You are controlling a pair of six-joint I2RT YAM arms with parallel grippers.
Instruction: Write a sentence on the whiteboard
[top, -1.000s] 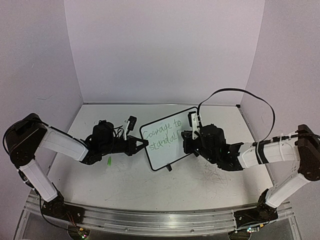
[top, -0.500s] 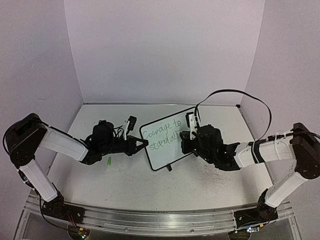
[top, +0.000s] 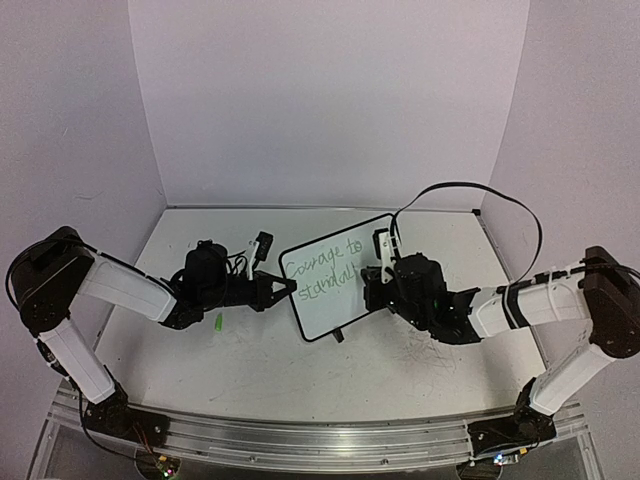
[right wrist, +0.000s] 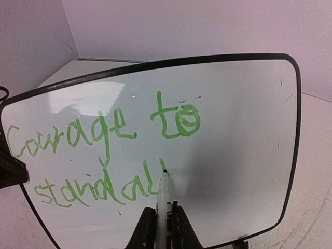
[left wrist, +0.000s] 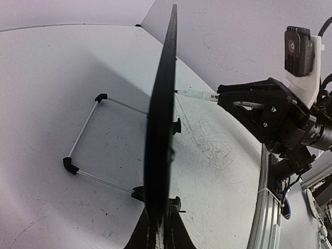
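1. Left end effector (top: 285, 287): fingers clamped on the side edge of the whiteboard (top: 335, 300). The board stands propped on the table (top: 300, 375), directly between the two end effectors.
2. Right end effector (top: 372, 285): fingers clamped on a marker (right wrist: 164, 199) that points straight ahead at the board face.
3. The marker tip touches the board at the last stroke of the sentence (right wrist: 104, 135), which is green and in two lines, reading roughly "Courage to / stand all".
4. A small green object (top: 218, 322) lies on the table near the left end effector, apart from it.
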